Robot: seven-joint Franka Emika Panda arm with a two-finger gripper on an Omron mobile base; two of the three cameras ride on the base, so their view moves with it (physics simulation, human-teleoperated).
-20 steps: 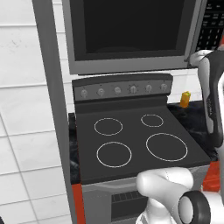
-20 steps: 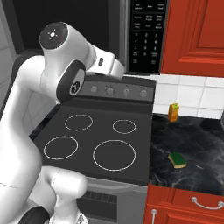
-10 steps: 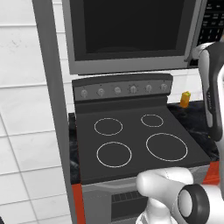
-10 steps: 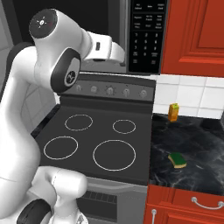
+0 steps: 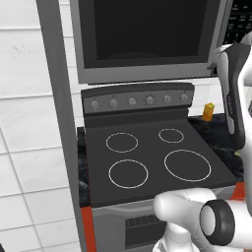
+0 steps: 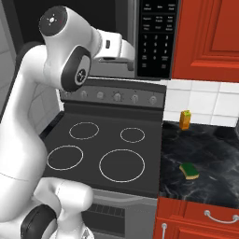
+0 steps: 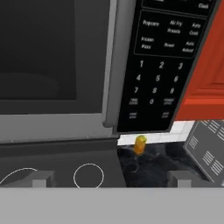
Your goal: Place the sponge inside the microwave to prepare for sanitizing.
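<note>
The microwave (image 6: 140,37) hangs above the black stove (image 6: 105,156). In the right base view its black keypad panel (image 6: 156,39) stands just left of a red cupboard door (image 6: 207,39). In the left base view the grey-framed door with its dark window (image 5: 147,29) takes the upper part of the picture and looks shut.

The sponge (image 6: 189,170) lies flat on the dark marbled bench (image 6: 210,186) to the right of the stove, near the front edge, green layer up and yellowish layer at its side. It lies well apart from the microwave and nothing touches it. Further back on the same bench, near the white tiled wall, a small upright orange-yellow object (image 6: 185,119) stands alone.

The white arm rises at the left of the right base view and bends high, so that its hand reaches toward the lower edge of the microwave, left of the keypad. The end effector (image 7: 111,178) is seen in the hand view: its two finger tips (image 7: 41,178) stand wide apart at the bottom, so it is open and it holds nothing. Between these tips one sees the keypad, the door frame, the back of the stove with one white ring, and the orange-yellow object on the bench.
</note>
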